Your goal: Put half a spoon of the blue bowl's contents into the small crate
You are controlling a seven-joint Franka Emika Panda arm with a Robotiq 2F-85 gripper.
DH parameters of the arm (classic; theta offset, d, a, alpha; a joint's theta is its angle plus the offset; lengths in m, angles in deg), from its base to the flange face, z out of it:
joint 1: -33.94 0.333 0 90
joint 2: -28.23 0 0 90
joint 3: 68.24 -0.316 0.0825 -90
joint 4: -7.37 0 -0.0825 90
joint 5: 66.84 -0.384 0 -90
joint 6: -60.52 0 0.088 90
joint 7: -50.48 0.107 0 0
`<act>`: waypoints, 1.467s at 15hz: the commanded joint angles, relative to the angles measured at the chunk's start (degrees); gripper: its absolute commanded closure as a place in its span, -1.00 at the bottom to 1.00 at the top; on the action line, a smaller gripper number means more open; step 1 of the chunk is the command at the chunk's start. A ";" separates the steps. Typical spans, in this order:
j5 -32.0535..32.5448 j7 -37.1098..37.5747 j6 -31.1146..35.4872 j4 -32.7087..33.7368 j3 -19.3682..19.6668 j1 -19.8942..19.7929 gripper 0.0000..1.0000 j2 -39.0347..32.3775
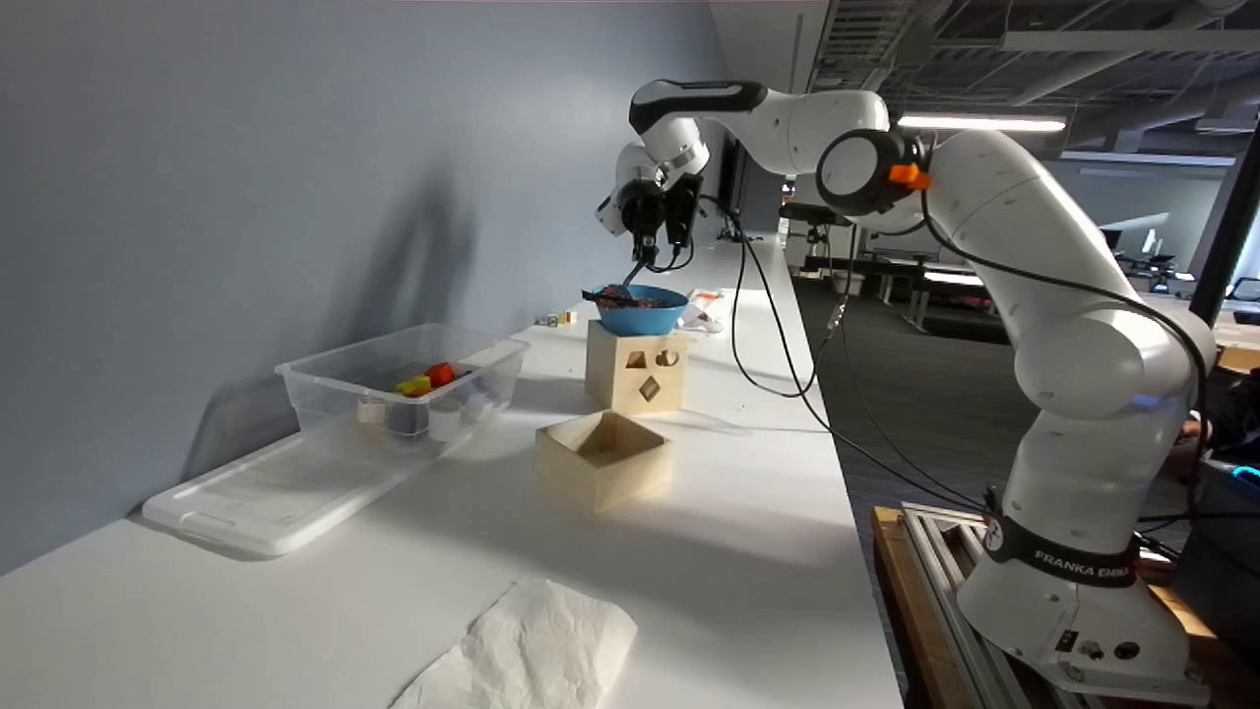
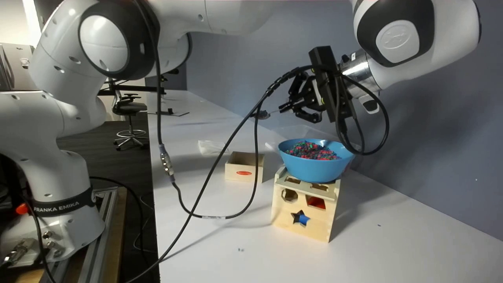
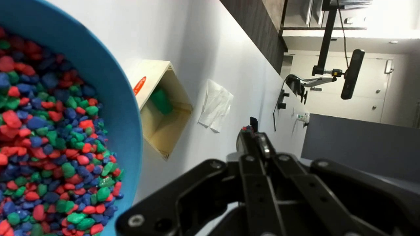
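Observation:
My gripper [image 2: 283,107] is shut on the handle of the spoon [image 2: 264,114] and holds it above rim height of the blue bowl [image 2: 312,169]. The spoon's head carries some red, blue and green pebbles [image 3: 248,128] in the wrist view, partly hidden by the fingers. The bowl [image 3: 131,111] is full of such pebbles and lies left of the jaws there. In an exterior view the spoon overlaps the bowl [image 1: 640,320] below the gripper [image 1: 645,258]. The small crate [image 1: 635,480], an open tan wooden box, stands on the table apart from the spoon; a green piece [image 3: 161,101] lies inside.
The bowl stands on a tan wooden box with shaped holes [image 1: 630,379]. A clear tub [image 1: 330,399] with red and yellow items and its lid [image 1: 266,507] stand by the wall. A crumpled paper towel [image 1: 541,640] lies beyond the crate. A black cable [image 2: 166,162] hangs from the arm.

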 commanded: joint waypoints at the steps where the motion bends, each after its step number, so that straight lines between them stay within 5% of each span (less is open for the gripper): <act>1: 1.77 -1.49 0.00 -2.74 -0.40 0.12 0.97 2.43; 22: 6.38 -2.40 0.00 -2.03 1.07 3.53 0.97 3.61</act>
